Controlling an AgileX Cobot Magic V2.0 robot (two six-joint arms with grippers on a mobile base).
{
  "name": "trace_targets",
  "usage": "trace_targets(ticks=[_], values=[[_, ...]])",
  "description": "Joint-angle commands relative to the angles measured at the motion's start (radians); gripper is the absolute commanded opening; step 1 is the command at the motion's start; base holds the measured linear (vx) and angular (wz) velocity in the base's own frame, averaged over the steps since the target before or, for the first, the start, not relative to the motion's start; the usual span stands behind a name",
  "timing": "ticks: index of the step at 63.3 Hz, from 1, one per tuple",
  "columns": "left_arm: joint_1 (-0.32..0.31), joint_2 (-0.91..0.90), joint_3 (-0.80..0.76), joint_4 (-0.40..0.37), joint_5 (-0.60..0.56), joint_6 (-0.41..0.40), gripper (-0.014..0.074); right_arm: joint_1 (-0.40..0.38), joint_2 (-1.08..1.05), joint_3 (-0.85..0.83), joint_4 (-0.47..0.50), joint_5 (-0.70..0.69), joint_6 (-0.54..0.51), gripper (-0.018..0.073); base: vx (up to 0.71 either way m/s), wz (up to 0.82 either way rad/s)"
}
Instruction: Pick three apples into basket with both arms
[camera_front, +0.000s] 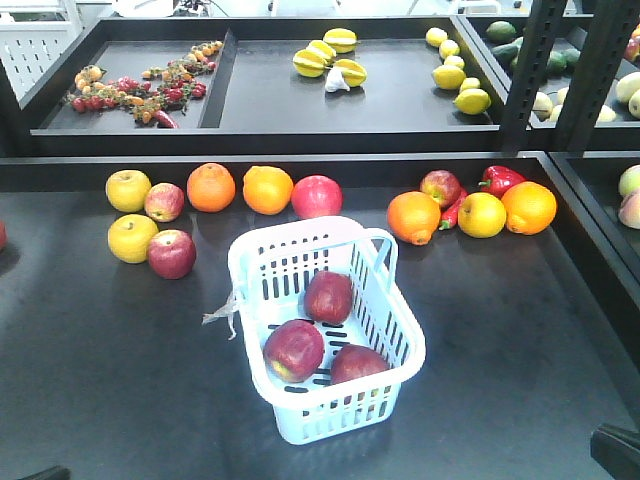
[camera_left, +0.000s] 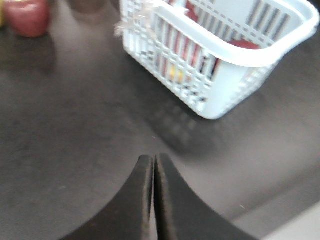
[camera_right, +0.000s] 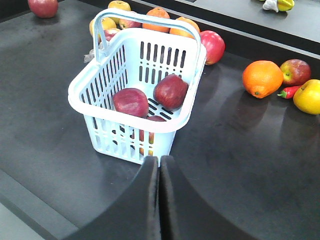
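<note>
Three apples (camera_front: 329, 297) lie inside the basket (camera_front: 405, 330) at mid-counter (camera_front: 100, 380). Left claw (camera_left: 154, 159) and right claw (camera_right: 159, 159) both pressed together, holding nothing, apart from the basket. Oranges (camera_front: 211, 187), yellow apples (camera_front: 128, 190), a red pepper (camera_front: 500, 180) line the back edge.

Oranges (camera_front: 211, 187) and yellow apples (camera_front: 128, 190) line the dark table (camera_front: 100, 380) at upper left. A red pepper (camera_front: 500, 179) (partly hidden) sits upper right. Lemons (camera_front: 472, 100) lie on the back shelf.

Dark-red apples (camera_front: 329, 297), pale-blue slotted basket (camera_front: 262, 262)
</note>
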Motion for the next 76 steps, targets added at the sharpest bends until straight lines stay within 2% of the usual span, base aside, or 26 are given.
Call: trace_targets(ticks=[1, 6, 10, 14, 19, 38, 64, 76], values=[[-0.002, -0.049, 0.036, 0.074, -0.166, -0.099, -0.0006, 0.000, 0.008, -0.026, 0.007, -0.063, -0.001, -0.0001, 0.00, 0.00], [-0.002, -0.110, 0.054, 0.205, -0.178, -0.209, -0.0006, 0.000, 0.008, -0.026, 0.007, -0.063, -0.001, -0.0001, 0.00, 0.00], [-0.001, -0.155, 0.054, 0.297, -0.191, -0.258, -0.0006, 0.000, 0.008, -0.026, 0.008, -0.062, -0.001, -0.0001, 0.00, 0.00], [0.004, -0.197, 0.054, 0.370, -0.203, -0.266, -0.0006, 0.000, 0.008, -0.026, 0.008, -0.062, -0.001, -0.0001, 0.00, 0.00], [0.034, -0.236, 0.054, 0.408, -0.202, -0.256, -0.0006, 0.000, 0.008, -0.026, 0.008, -0.062, -0.001, -0.0001, 0.00, 0.00], [0.240, -0.320, 0.054, 0.411, -0.209, -0.252, -0.0006, 0.000, 0.008, -0.026, 0.009, -0.062, -0.001, -0.0001, 0.00, 0.00], [0.436, -0.466, 0.054, 0.410, -0.217, -0.260, -0.0006, 0.000, 0.008, -0.026, 0.009, -0.062, -0.001, -0.0001, 0.00, 0.00], [0.477, -0.464, 0.054, 0.411, -0.191, -0.300, -0.0006, 0.000, 0.008, -0.026, 0.009, -0.061, -0.001, -0.0001, 0.00, 0.00]])
